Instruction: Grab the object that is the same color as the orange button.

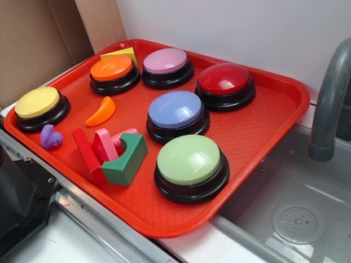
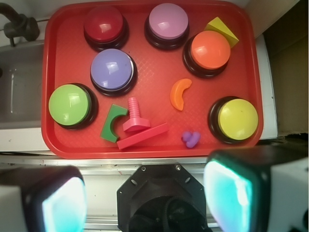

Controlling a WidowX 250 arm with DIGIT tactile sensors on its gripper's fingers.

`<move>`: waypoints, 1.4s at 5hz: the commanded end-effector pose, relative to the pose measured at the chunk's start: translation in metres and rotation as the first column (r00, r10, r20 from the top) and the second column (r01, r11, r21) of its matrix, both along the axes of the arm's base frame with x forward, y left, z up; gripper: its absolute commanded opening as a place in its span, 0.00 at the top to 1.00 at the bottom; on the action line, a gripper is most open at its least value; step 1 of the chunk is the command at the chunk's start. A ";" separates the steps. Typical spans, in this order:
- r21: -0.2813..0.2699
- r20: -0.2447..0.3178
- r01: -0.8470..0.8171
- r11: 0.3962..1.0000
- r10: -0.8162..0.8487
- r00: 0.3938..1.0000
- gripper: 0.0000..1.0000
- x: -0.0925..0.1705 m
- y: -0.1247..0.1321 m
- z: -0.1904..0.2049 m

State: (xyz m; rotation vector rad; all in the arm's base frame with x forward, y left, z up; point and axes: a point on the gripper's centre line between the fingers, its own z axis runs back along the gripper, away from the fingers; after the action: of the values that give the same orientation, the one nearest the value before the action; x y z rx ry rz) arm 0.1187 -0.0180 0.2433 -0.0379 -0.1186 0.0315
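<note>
The claw (image 2: 145, 193) hangs high over the near edge of the tray (image 2: 154, 72), seen only through the wrist camera. Its two pale fingers (image 2: 231, 193) sit wide apart at the bottom corners of that picture, spread open with nothing between them. It is clear of everything on the tray and well apart from the slice.

The tray is red plastic with a fine grid texture. It rests on a pale counter beside a steel sink (image 1: 296, 208) with a grey tap (image 1: 329, 104). A white wall (image 1: 230, 27) stands behind, and brown cardboard (image 1: 33, 44) leans at the far left corner in the outside view.

The orange slice (image 1: 101, 112) lies flat on bare tray, touching nothing. In the wrist view it (image 2: 179, 94) sits above the claw and a little right of the gap's middle. The orange button (image 1: 113, 72) stands just beyond it, and the yellow button (image 1: 38, 107) is off to one side. A yellow wedge (image 1: 122, 53) pokes out behind the orange button.

Nearer the claw lies a small heap of toys. There is a red block (image 1: 86, 155), a pink bolt (image 1: 107, 143) lying beside it and a green arch (image 1: 126, 160). A small purple piece (image 1: 50, 137) lies apart, near the yellow button.

The remaining buttons are pink (image 1: 166, 67), red (image 1: 225, 85), blue (image 1: 176, 114) and green (image 1: 190, 166).
</note>
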 end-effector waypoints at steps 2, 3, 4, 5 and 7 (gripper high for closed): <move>-0.060 0.041 -0.072 0.996 0.075 0.996 0.00 0.013 0.014 -0.017; -0.094 0.048 -0.134 0.987 0.139 0.989 0.00 0.031 0.022 -0.047; -0.106 0.064 -0.206 0.973 0.214 0.975 0.00 0.047 0.031 -0.077; -0.064 0.080 -0.295 0.953 0.300 0.951 0.00 0.060 0.040 -0.109; -0.022 0.085 -0.377 0.926 0.378 0.922 0.00 0.077 0.043 -0.170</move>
State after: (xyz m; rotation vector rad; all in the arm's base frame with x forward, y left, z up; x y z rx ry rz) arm 0.1910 0.0229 0.0683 -0.0206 -0.1813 0.4214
